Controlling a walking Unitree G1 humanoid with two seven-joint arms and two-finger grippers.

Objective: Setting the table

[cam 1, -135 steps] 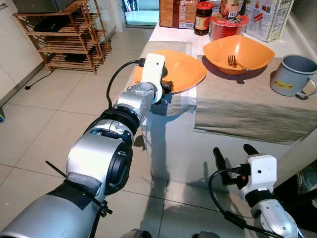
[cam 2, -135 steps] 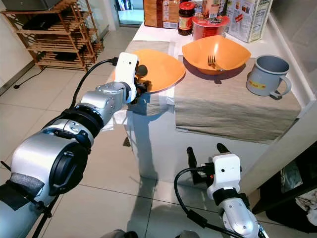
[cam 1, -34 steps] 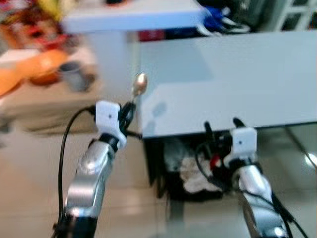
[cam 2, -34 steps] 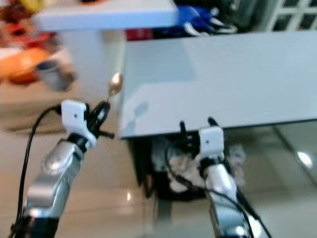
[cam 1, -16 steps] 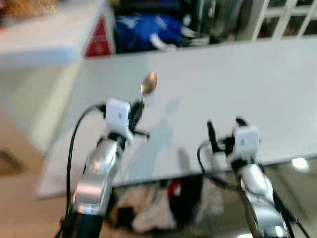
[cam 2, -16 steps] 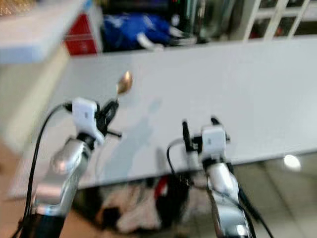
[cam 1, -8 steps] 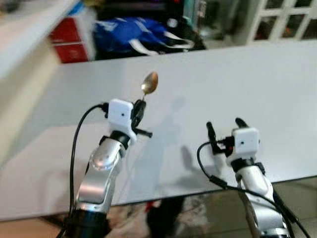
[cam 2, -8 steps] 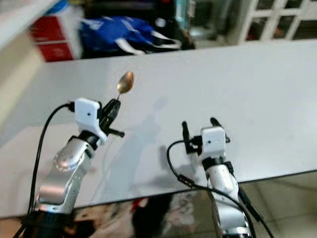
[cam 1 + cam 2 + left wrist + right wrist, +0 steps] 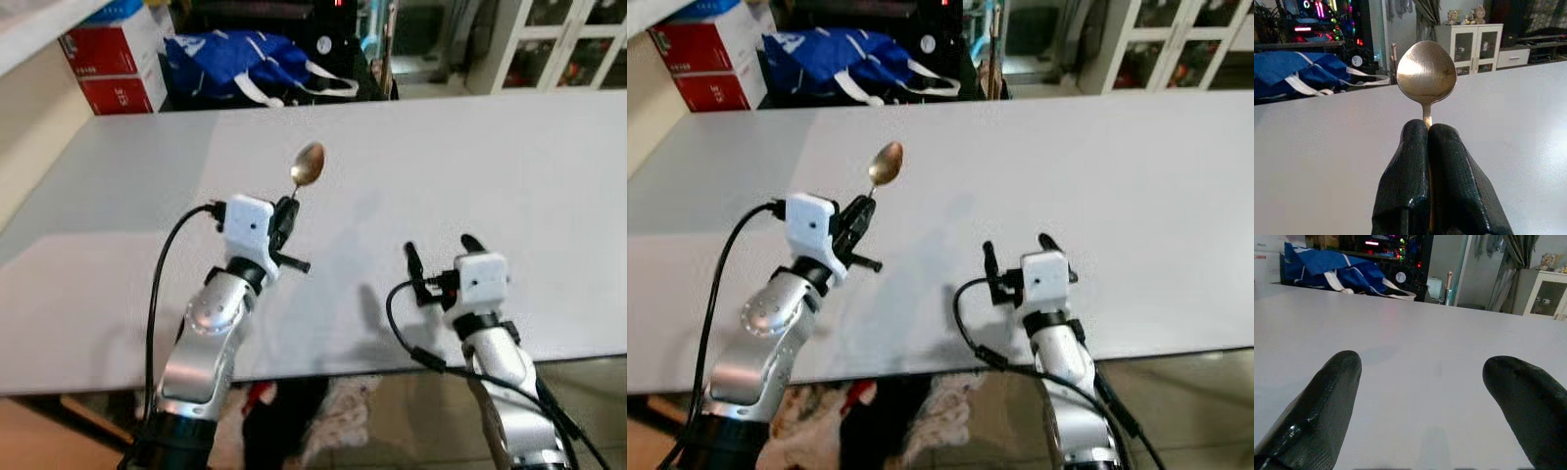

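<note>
Left gripper pinches a gold spoon tight, bowl up at 12 o'clock, above the white table. At its 3 o'clock, the right gripper has fingers wide apart, holding nothing. Far off lies a blue bag.

A wide, pale grey surface spreads under and ahead of my claws, its near edge just behind them. My arms' shadows fall on it.
</note>
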